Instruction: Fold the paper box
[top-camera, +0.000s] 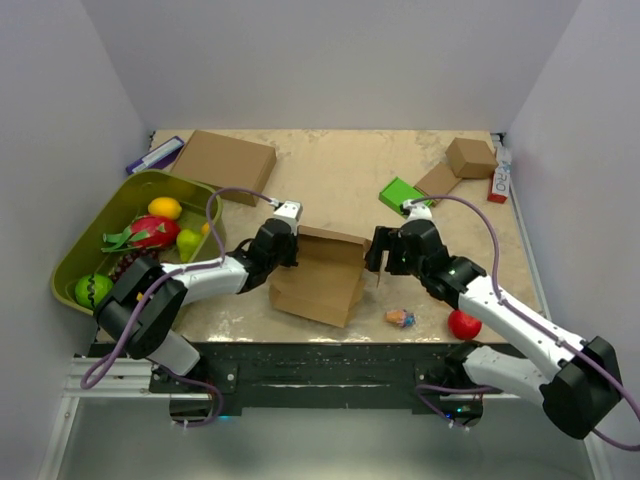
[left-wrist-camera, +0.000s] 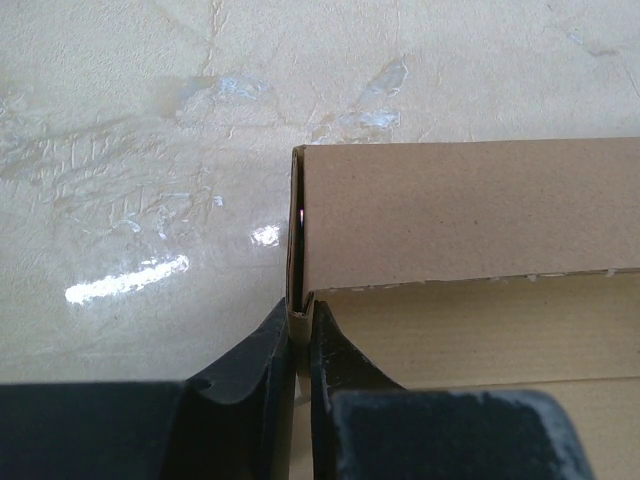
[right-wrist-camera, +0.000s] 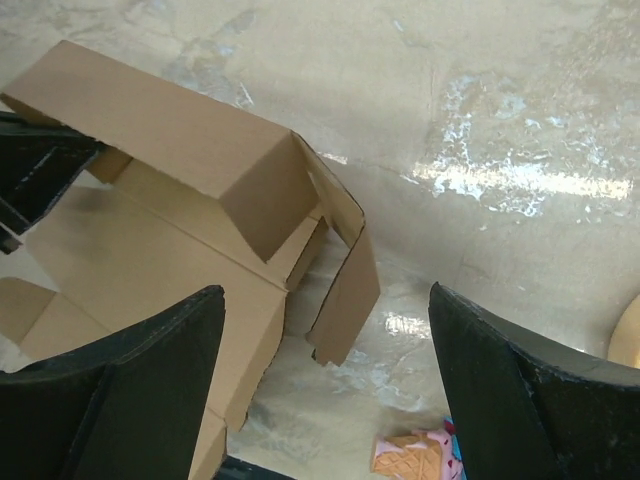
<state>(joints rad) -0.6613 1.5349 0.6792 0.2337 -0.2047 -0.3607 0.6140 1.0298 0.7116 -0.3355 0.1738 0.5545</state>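
Cardboard, plain brown and matte, formed the paper box at the frame's centre on the glossy mottled table, one long wall creased upright, a side flap hanging loose. The left gripper pinched that wall's thin corner; the right gripper gaped wide beside the flap.

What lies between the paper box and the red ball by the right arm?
A small orange-and-pink toy lies there, apart from both the paper box and the red ball; the top external view shows it.
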